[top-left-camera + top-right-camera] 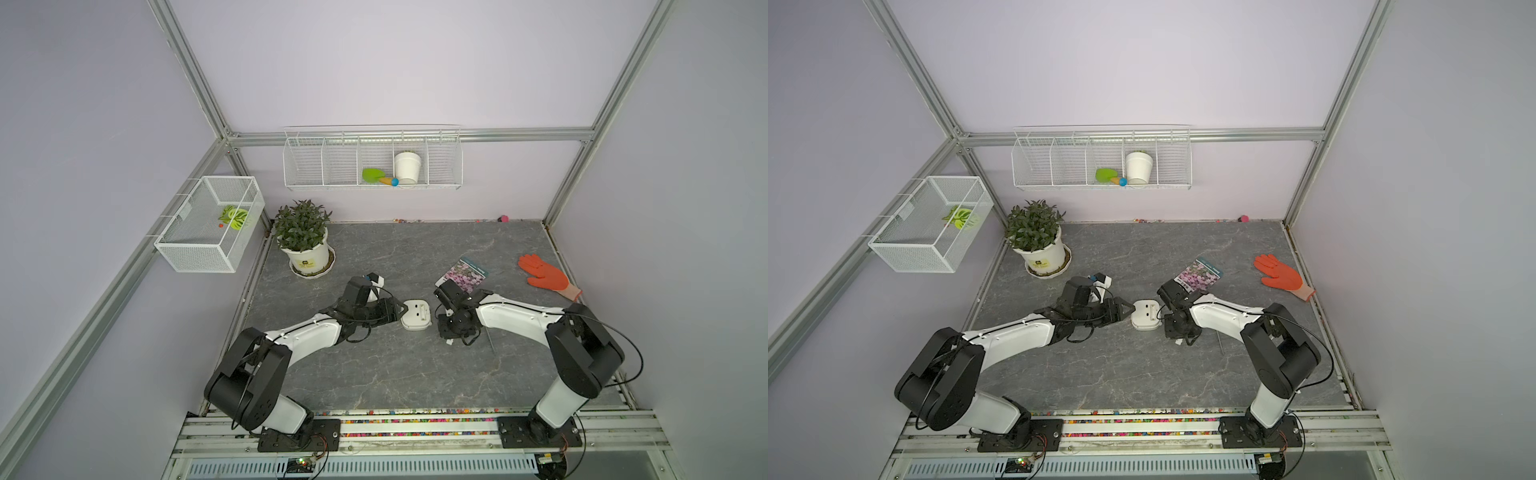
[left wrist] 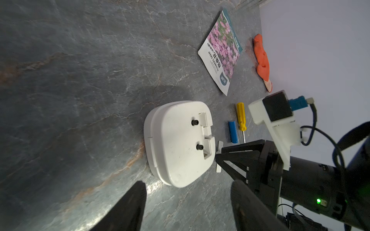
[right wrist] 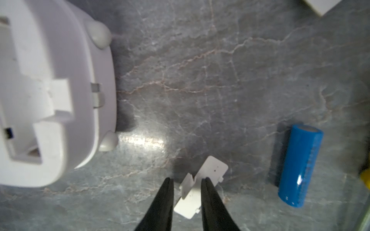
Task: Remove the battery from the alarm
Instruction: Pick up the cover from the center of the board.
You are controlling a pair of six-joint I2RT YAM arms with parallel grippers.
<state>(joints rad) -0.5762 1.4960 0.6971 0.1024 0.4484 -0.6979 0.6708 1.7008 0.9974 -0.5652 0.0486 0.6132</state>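
Veined grey stone top (image 2: pixel 80 80); glossy blue cylinder battery (image 3: pixel 299 166); left hand (image 2: pixel 188 185) spread, right hand (image 3: pixel 187 179) unclear

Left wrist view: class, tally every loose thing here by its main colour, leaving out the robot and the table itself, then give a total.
White: 2 (alarm, cover plate)
Blue: 1 (battery)
Yellow: 1 (screwdriver)
Orange: 1 (glove)
Pink-printed: 1 (seed packet)
Total: 6
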